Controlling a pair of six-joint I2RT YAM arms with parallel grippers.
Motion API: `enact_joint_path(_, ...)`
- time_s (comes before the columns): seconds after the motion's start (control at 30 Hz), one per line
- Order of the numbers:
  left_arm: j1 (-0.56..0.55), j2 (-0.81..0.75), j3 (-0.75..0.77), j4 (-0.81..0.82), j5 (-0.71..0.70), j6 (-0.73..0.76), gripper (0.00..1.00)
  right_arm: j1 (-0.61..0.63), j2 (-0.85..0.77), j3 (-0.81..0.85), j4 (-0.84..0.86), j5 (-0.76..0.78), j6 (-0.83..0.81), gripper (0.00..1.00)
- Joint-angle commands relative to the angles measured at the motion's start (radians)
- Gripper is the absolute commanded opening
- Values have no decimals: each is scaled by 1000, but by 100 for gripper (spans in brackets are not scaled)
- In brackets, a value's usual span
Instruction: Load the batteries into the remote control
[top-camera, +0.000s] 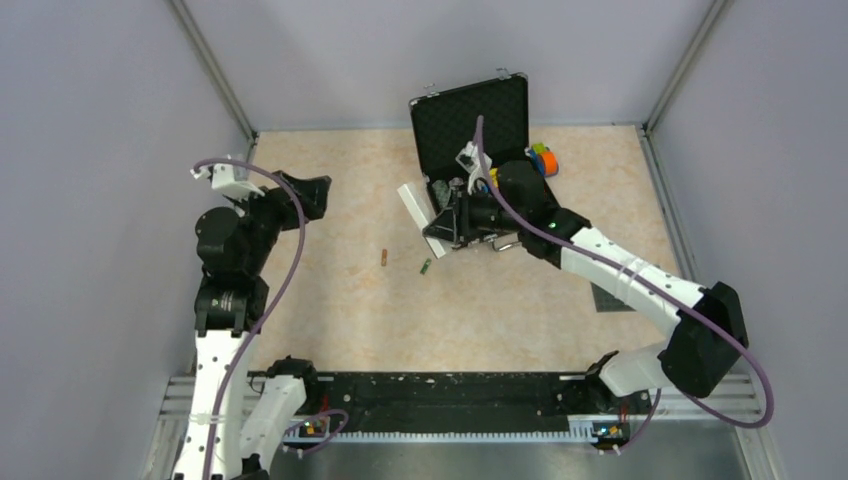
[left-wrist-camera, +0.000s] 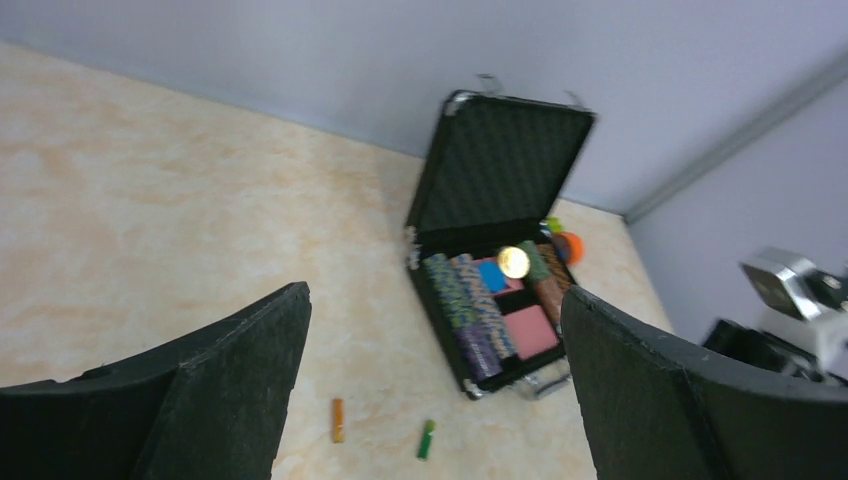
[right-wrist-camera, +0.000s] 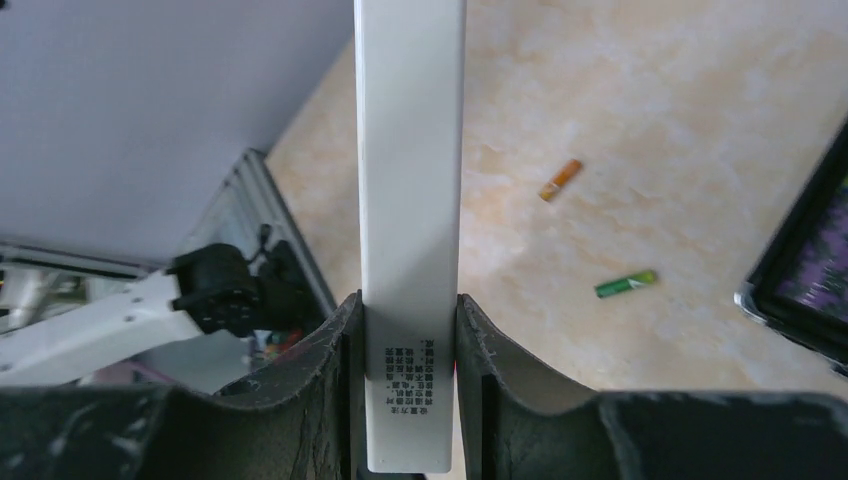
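One brownish-red battery (top-camera: 384, 257) and one green battery (top-camera: 425, 266) lie loose on the surface (top-camera: 330, 310) in the top view, near each other with bare room all around. The right gripper (top-camera: 440, 228) holds the remote control (top-camera: 411, 205) beside the open black case (top-camera: 470, 115). The left gripper (top-camera: 310, 195) hangs well apart, toward the surface's left edge.

Left wrist view: its fingers (left-wrist-camera: 230, 390) stand wide apart with nothing between them, and poker chips (left-wrist-camera: 480, 300) fill the case.

Right wrist view: both fingers clamp the white remote, whose small dark print is too fine to read.
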Motion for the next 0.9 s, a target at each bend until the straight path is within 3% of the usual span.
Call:
enact_joint_path(0.0, 2, 10, 98, 122, 336, -39, 99, -54, -64, 40, 244, -306, 225, 17)
enact_joint_path(0.13, 2, 24, 128, 211, 486, -137, 99, -75, -65, 35, 527, -500, 458, 17)
enact_joint_path(0.23, 1, 29, 136, 273, 516, -233, 99, -75, -69, 26, 822, -582, 651, 18)
enact_joint_path(0.5, 1, 18, 134, 504, 624, -445, 99, -75, -45, 71, 1110, -618, 915, 18)
enact_joint_path(0.7, -1, 0, 120, 583, 661, -480, 99, -70, -58, 70, 1051, -596, 860, 18)
enact_joint_path(0.87, -14, 12, 97, 597, 649, -511, 99, -28, -96, 123, 636, -500, 545, 17)
